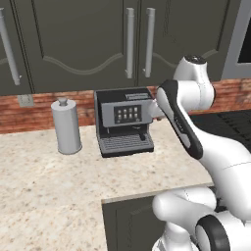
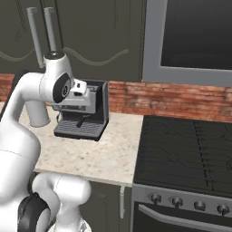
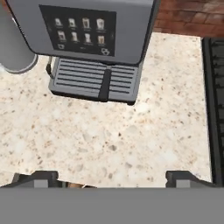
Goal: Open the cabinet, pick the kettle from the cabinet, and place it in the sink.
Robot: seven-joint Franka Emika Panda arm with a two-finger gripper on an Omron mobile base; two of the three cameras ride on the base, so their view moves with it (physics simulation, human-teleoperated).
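On bench [image 1: 44, 196] left: tall grey cylinder [image 1: 66, 126] with knob, then coffee machine [image 1: 123, 121], stove [image 2: 190, 154] far right. Above, cabinet [image 1: 83, 44] doors shut, silver handles. Tool [image 3: 112, 178] spread wide, empty, over bare bench before machine.

Coffee machine [image 1: 123, 121] and grey canister [image 1: 66, 126] stand below the shut cabinet [image 1: 88, 39]; front counter [image 1: 49, 196] open

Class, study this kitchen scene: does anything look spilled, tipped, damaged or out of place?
Nothing stands out. The coffee machine and grey canister stand upright on the speckled counter, no spills show, and the cabinet doors above are shut and level.
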